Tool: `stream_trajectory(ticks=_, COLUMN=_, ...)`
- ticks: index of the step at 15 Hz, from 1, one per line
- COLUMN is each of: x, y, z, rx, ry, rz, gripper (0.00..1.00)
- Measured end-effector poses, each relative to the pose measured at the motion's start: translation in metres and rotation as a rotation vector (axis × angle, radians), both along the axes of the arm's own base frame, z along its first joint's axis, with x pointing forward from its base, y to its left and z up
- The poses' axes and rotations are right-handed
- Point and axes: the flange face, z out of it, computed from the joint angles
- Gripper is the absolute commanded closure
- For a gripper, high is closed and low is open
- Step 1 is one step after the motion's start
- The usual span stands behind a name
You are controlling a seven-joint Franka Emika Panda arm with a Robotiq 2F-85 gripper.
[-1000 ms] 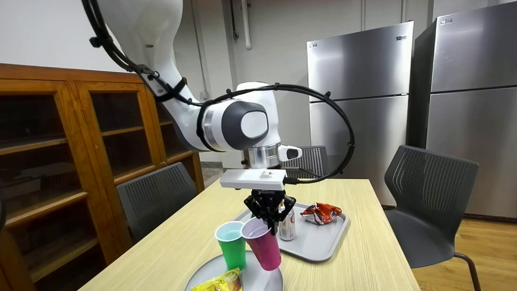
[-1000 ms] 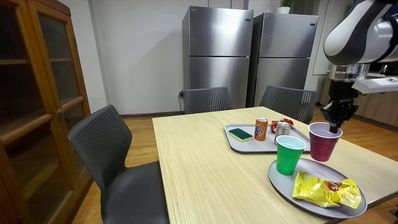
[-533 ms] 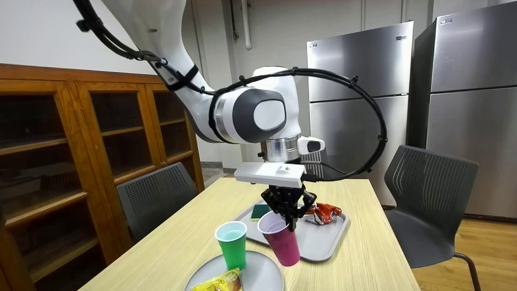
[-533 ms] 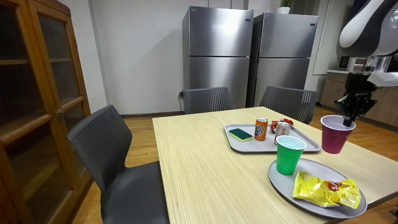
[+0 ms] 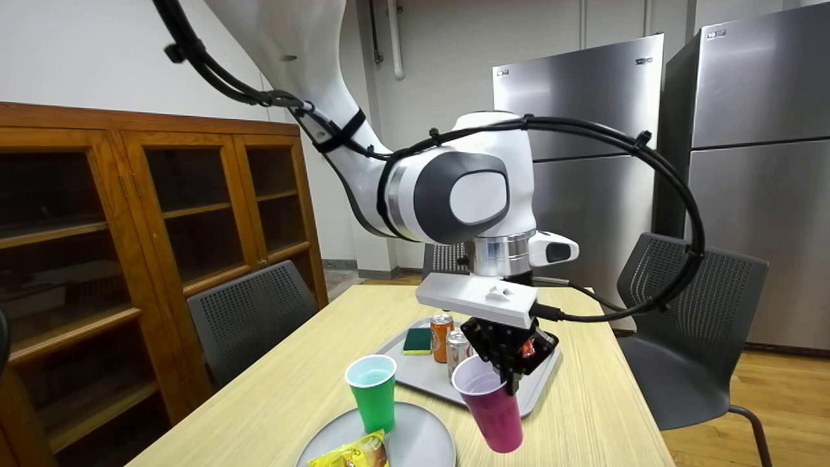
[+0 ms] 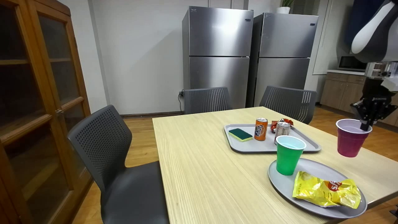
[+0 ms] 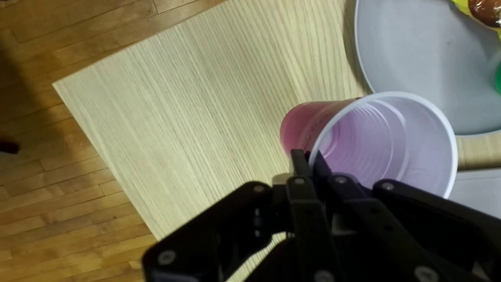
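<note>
Magenta cup [image 7: 368, 137] near the plate [image 7: 411, 51] is being pinched rim-only by the closed pincer [image 7: 310, 159], slipping thereby being risked.

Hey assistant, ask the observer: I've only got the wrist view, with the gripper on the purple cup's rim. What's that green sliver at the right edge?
Observer: A green cup, standing upright on the grey plate.
Operator: And the yellow at the top right?
Observer: In an exterior view it's a yellow packet with a red logo.
Operator: What about the grey at the lower right, past the purple cup?
Observer: That's a tray; an orange can stands on it, seen in both exterior views.
</note>
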Motion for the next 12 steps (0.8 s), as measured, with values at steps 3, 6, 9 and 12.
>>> stream_trajectory(ticks=3, x=0.001, y=-0.011, z=-0.015, rx=0.033, ry=-0.001, rz=-0.027, gripper=0.99)
stream_trajectory(ticks=6, x=0.002, y=-0.021, z=-0.028, rx=0.068, ry=-0.004, rz=-0.014, gripper=0.99)
stream_trajectory(ticks=9, x=0.001, y=-0.030, z=-0.040, rx=0.101, ry=0.007, rz=-0.005, gripper=0.99)
stream_trajectory(ticks=12, x=0.000, y=-0.038, z=-0.049, rx=0.122, ry=0.027, rz=-0.005, gripper=0.99)
